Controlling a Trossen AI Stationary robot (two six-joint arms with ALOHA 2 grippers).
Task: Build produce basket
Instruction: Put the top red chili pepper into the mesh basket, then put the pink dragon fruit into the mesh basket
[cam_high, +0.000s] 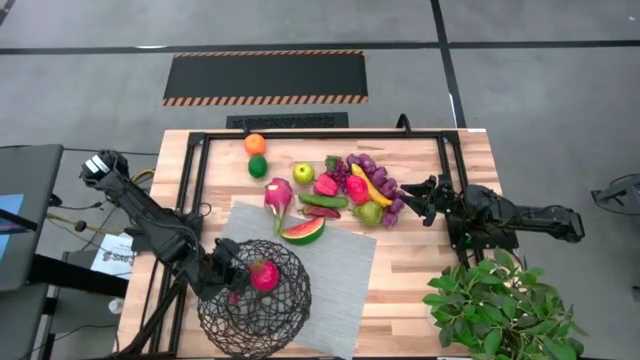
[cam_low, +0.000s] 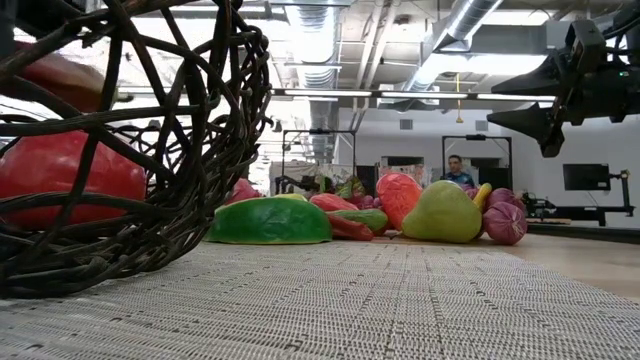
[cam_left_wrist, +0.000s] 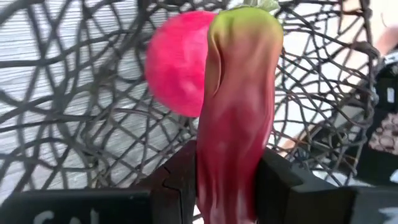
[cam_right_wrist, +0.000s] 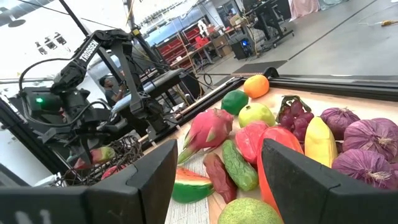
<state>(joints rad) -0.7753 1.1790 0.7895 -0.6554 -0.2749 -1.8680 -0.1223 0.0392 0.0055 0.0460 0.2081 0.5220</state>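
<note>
My left arm's stretched diag. down to the basket (cam_high: 255, 300) on the mat's near-left corner; left gripper (cam_left_wrist: 231, 180) over its rim, clamped on a red pepper (cam_left_wrist: 239, 106). Pink fruit (cam_high: 265, 275) inside. Right gripper (cam_right_wrist: 214, 180) fingers apart, hovering beside produce pile (cam_high: 345, 190) mid-table.

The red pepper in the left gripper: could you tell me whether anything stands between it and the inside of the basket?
Nothing visible does. The left gripper holds the red pepper over the open top of the basket, and one pink fruit already lies inside, beside the pepper rather than blocking it. The right gripper waits by the produce pile.
</note>
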